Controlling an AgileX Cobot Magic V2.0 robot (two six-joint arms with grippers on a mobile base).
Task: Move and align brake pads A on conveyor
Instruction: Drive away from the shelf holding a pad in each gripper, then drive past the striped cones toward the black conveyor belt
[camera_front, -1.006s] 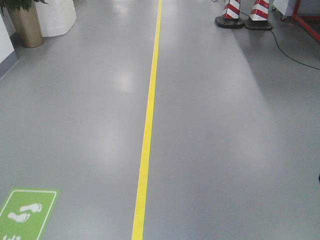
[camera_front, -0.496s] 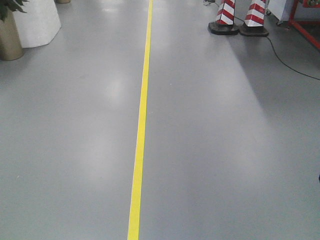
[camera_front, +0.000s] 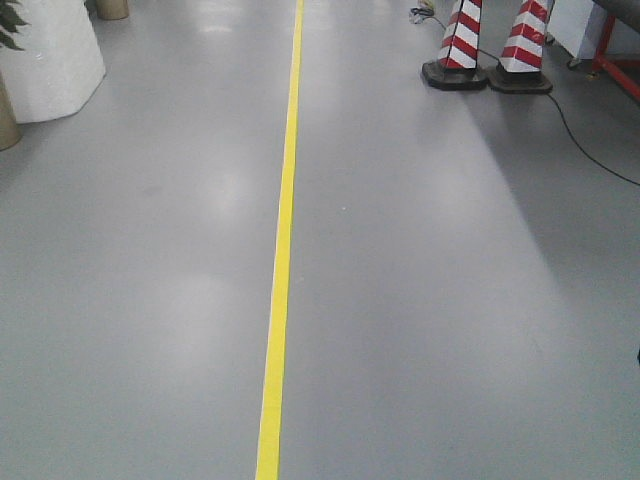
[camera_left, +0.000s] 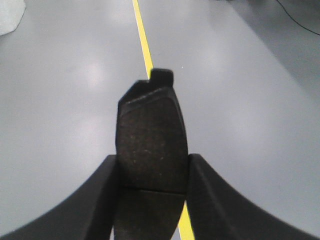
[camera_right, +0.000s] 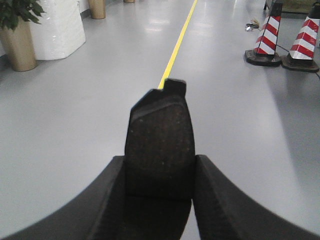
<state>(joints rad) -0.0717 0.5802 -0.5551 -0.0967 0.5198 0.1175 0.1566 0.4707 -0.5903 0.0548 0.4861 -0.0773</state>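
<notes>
**Operator:** Where are the pads?

**Spotter:** You're carrying none of them. Your left gripper (camera_left: 152, 161) is shut and empty, and so is your right gripper (camera_right: 160, 165). Each one hangs over bare floor (camera_front: 450, 300).

**Operator:** And the conveyor?

**Spotter:** It isn't in any view, so I can't tell which way it lies from you or which arm is nearer. I'd judge you have driving to do before any placing.

**Operator:** What's around me?

**Spotter:** A yellow line (camera_front: 280, 250) runs straight ahead. Two striped cones (camera_front: 462, 45) stand far right, with a cable (camera_front: 590, 148) trailing off toward the right edge. A white block (camera_front: 50, 60) sits far left. The lane along the line looks open — just keep off that cable.
</notes>
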